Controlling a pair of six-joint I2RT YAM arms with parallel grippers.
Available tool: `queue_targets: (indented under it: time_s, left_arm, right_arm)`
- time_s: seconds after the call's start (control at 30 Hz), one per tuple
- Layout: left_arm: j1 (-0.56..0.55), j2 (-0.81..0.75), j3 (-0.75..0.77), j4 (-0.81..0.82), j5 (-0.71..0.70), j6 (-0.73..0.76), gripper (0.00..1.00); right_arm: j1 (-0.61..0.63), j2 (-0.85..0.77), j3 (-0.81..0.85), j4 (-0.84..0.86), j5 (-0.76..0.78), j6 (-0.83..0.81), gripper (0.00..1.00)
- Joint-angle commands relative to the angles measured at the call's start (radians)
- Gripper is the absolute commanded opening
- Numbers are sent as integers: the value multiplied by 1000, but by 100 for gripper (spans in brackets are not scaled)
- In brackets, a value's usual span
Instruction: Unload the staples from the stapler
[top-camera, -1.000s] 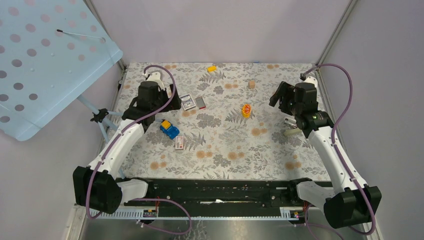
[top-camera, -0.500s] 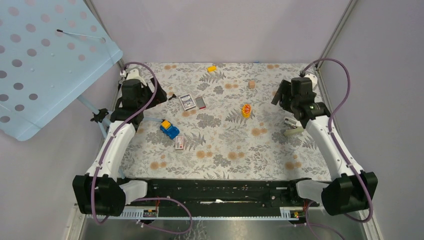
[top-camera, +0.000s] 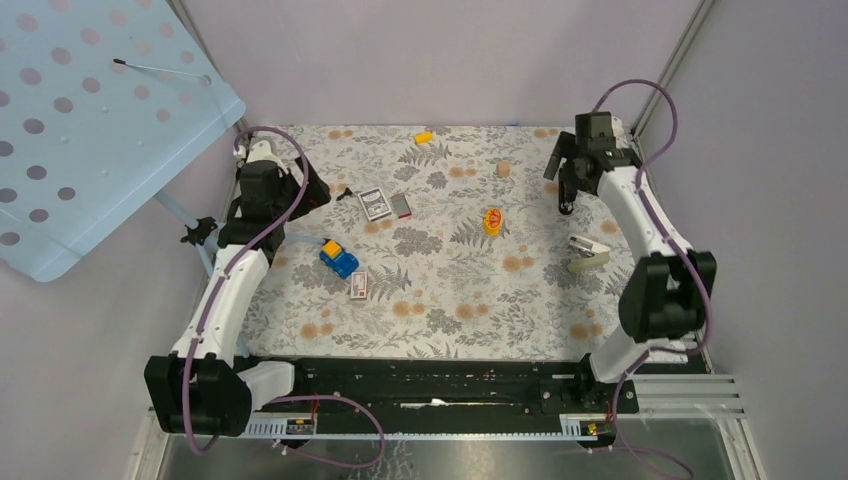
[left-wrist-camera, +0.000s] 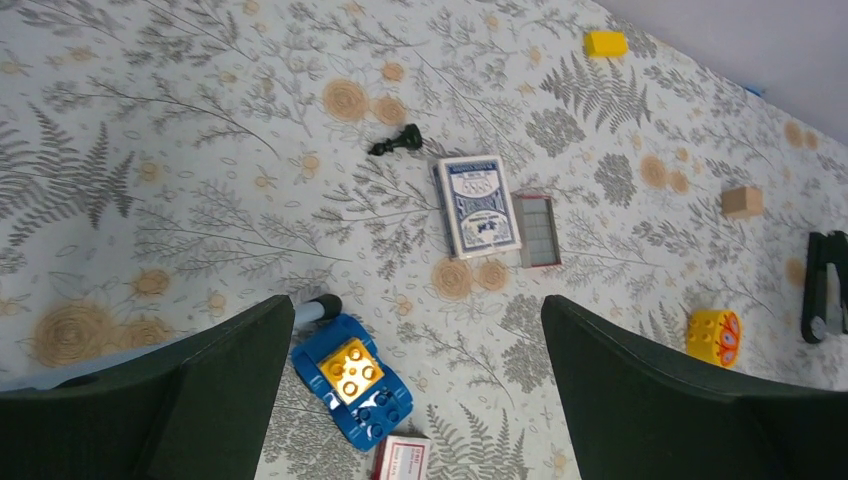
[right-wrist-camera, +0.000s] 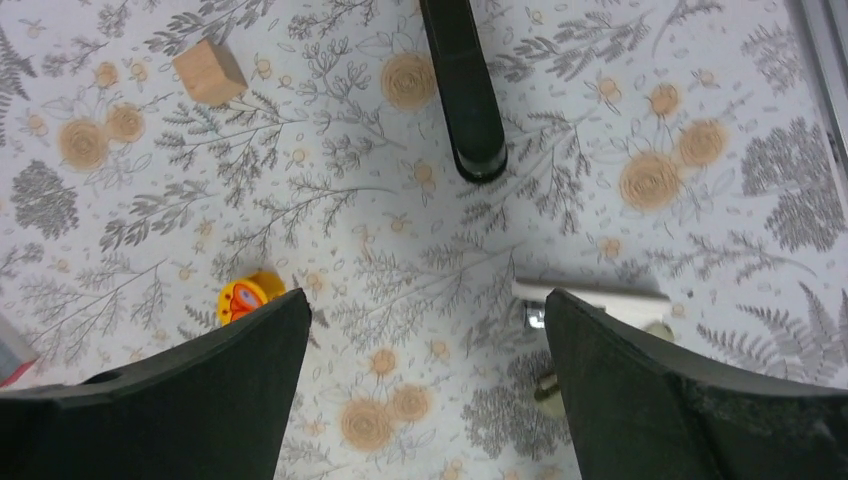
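Observation:
The black stapler (right-wrist-camera: 465, 90) lies on the flowered mat at the far right. It also shows at the right edge of the left wrist view (left-wrist-camera: 825, 285) and in the top view (top-camera: 568, 197). A pale silvery-olive long piece (top-camera: 588, 252) lies apart, nearer than the stapler, and partly shows behind my right finger in the right wrist view (right-wrist-camera: 590, 294). My right gripper (top-camera: 562, 170) is open and empty, raised above the mat (right-wrist-camera: 425, 330) beside the stapler. My left gripper (top-camera: 312, 190) is open and empty at the far left, high above the toy car (left-wrist-camera: 415, 330).
A blue toy car with a yellow brick (top-camera: 339, 258), a card box (top-camera: 375, 203), a small red-white box (top-camera: 359, 285), a yellow-orange toy (top-camera: 492, 220), a wooden cube (top-camera: 504, 169) and a yellow block (top-camera: 424, 137) lie on the mat. A blue dotted panel (top-camera: 90, 120) overhangs the left.
The left arm has drawn back to the far left. The right arm has moved a little toward the far side of the mat. Both grippers stay open.

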Motion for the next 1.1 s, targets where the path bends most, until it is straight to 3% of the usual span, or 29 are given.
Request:
queue_targets:
  time_s: [0.0,0.27,0.6,1.07]
  left_arm:
    - [3,19,-3,38,99,-41,99]
    - [3,26,-7,45,96,-69,99]
    - [3,41,-9,64,140,-55,99]
    - [3,36,-11,74,134,-43,99]
  right_arm:
    - [-32,183,189,-72,-57,-82,90]
    - [-84,518,505,-213,-66,-180,84]
    - [-155,787,815,-298,-226,-252,72]
    - [-168,891,887,-324,-271,-279,68]
